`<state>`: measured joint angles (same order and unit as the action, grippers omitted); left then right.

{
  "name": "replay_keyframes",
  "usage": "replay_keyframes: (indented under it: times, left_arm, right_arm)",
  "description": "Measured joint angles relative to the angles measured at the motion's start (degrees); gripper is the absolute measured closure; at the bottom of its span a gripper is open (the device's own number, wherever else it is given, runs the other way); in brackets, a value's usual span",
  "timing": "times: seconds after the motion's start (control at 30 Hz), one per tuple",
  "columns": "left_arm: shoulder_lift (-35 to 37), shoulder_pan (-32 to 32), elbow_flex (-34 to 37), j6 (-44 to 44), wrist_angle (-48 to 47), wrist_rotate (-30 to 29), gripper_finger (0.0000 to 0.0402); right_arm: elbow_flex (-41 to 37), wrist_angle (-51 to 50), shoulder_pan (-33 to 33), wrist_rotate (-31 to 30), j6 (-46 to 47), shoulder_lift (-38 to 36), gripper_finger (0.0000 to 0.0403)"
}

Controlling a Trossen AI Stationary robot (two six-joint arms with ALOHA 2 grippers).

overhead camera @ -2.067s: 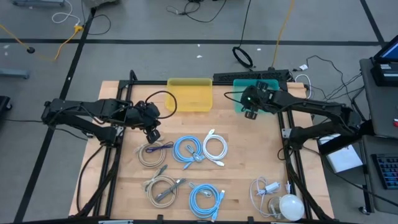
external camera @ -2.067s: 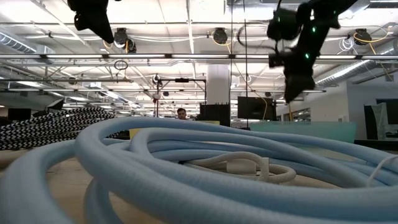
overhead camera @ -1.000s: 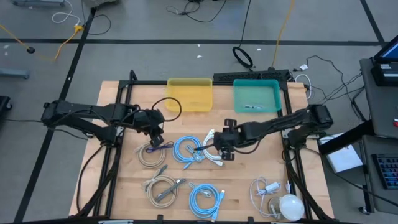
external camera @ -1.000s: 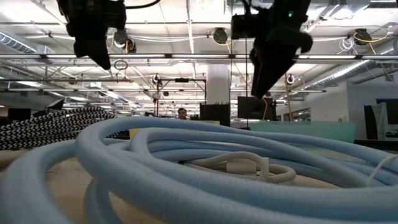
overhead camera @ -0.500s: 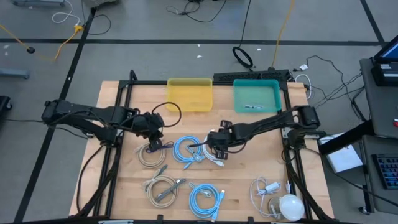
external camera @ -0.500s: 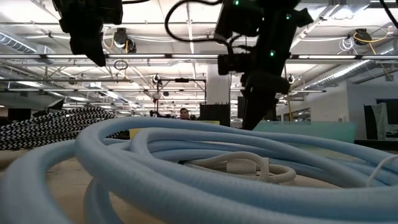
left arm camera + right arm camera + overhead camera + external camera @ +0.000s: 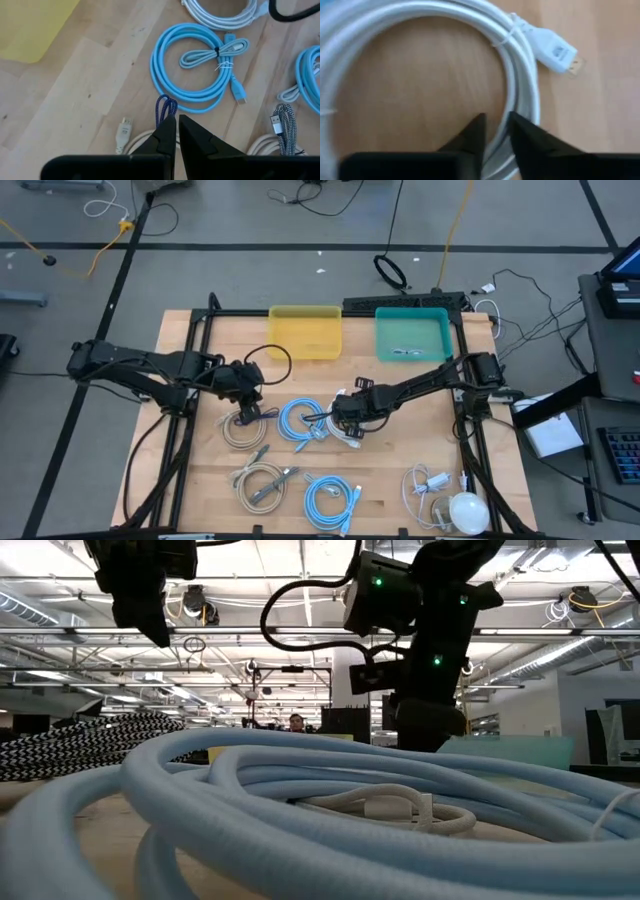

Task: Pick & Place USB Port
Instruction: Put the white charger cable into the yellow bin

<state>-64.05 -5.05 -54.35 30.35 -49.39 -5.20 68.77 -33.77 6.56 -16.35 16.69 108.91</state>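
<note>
Down at the white cable [image 7: 520, 95], right hand [image 7: 495, 131] nearly closed, empty; coil light, floppy, slick — grip the bundled strands. Left hand [image 7: 176, 131] closed, empty.

Lighting is even and bright from overhead ceiling fixtures [image 7: 350, 597], casting only soft, short shadows on the wooden surface [image 7: 390, 460]. In the low view the nearest blue cable [image 7: 300, 820] is soft-focus; the right wrist view is blurred throughout.
</note>
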Motion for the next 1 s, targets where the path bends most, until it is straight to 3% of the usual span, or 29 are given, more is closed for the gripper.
replay_keyframes:
  times: [0.07,0.43,0.6,0.73,1.0]
  left_arm:
    - [0.0,-0.08,0.0,0.0,0.0,-0.33,0.0378]
    - [0.0,-0.14,0.0,0.48,0.02,-1.09,0.0378]
    - [0.0,-0.19,-0.02,0.44,0.11,-1.54,0.0378]
    - [0.0,-0.19,-0.02,0.49,0.23,-2.23,0.0378]
    - [0.0,-1.57,-0.04,1.49,0.59,-2.95,0.0378]
  right_arm:
    - [0.29,-0.59,0.11,-0.36,-0.05,-0.46,0.0389]
    - [4.15,-4.87,-0.65,-4.28,2.16,-9.04,0.0402]
    - [4.06,-5.59,-4.8,8.62,2.74,-10.71,0.04]
    - [2.45,-8.05,-6.66,12.15,3.96,-9.97,0.0372]
    - [1.25,-9.74,-8.41,8.87,5.0,-9.3,0.0253]
